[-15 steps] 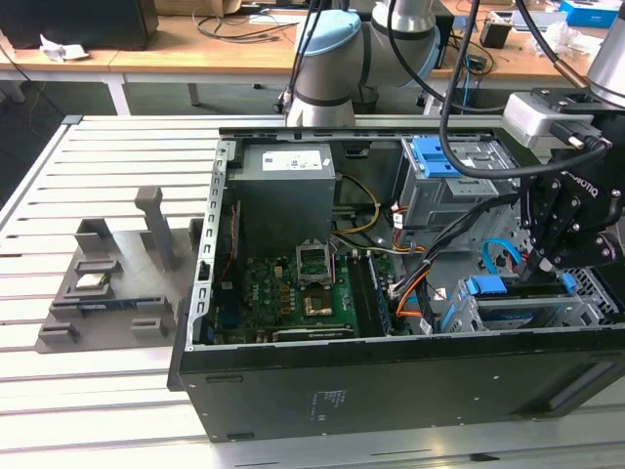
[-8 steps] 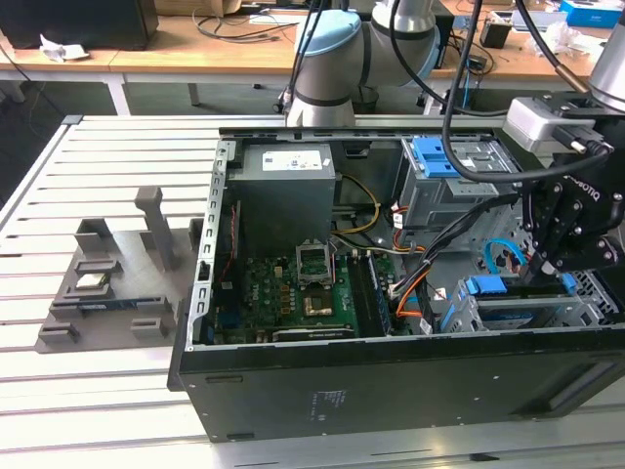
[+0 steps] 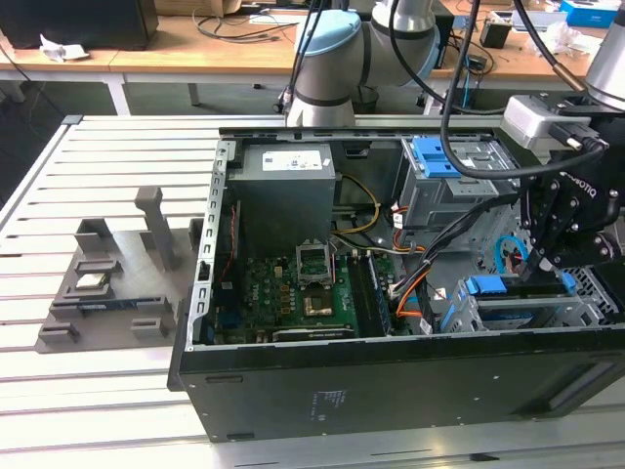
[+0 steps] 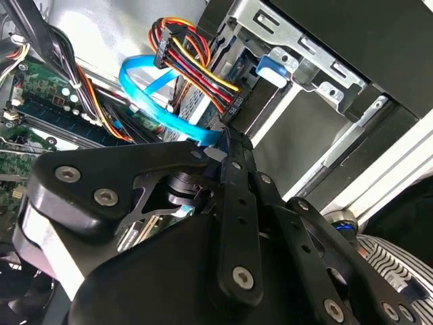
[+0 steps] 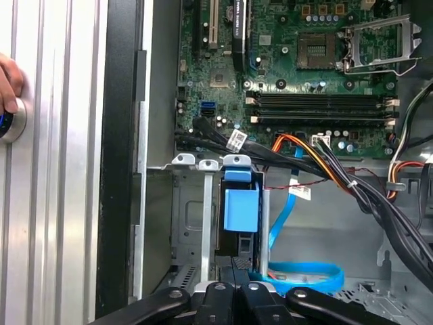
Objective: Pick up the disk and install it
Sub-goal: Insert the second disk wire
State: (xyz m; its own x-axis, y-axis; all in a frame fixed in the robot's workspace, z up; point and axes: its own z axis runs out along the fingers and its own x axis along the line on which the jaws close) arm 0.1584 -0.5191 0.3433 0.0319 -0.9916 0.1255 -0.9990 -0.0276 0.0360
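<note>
Grey slatted table (image 3: 59, 410) is carrying, at the exterior view's left, a grey fixture (image 3: 107, 283), then the open black computer case (image 3: 391, 391) with its green motherboard (image 3: 293, 293). At the exterior view's right the arm is reaching down into the case, the black tool (image 3: 540, 256) pointing downward just above the drive cage (image 3: 547, 313). The disk (image 3: 518, 286), showing its bright blue frame, is sitting in that cage directly under the tool. The tool is not gripping it. In the first wrist view a person's hand (image 5: 9, 82) is resting on a silver knob.
</note>
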